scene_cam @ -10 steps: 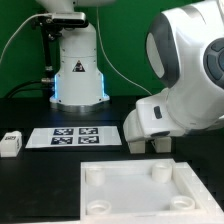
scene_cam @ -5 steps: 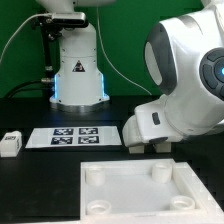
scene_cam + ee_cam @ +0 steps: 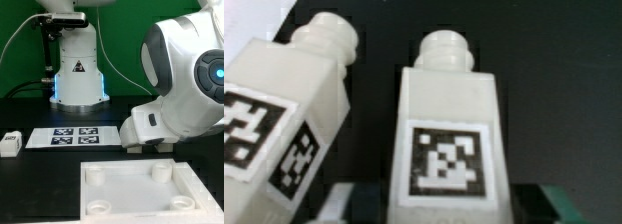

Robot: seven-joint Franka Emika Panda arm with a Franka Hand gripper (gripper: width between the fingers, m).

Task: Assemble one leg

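the marker board [image 3: 72,135] lies flat on the black table [image 3: 25,175] and serves as the landmark here. just off its end on the exterior view's left, apart from it, sits a small white block [image 3: 10,142] with a tag on its face. nearer the camera than the board, toward the exterior view's right, lies the large white panel [image 3: 145,190] with round sockets at its corners. behind the board stands the robot's base [image 3: 78,75]. the arm [image 3: 185,80] bulks over the board's other end, and its lower part hides the table there, so the exterior view does not show where the leg lies against the board.

the wrist view shows it close up. the leg [image 3: 446,130] lies on the dark table with its tagged face toward the camera and its rounded peg end pointing away from the gripper [image 3: 446,208]. the fingers [image 3: 562,205] are spread, one on either side of the leg's near end, and a dark strip shows between block and finger - no pinch. a second leg [image 3: 287,110] lies just beside the first, angled a little, with a strip of table between them - not touching.
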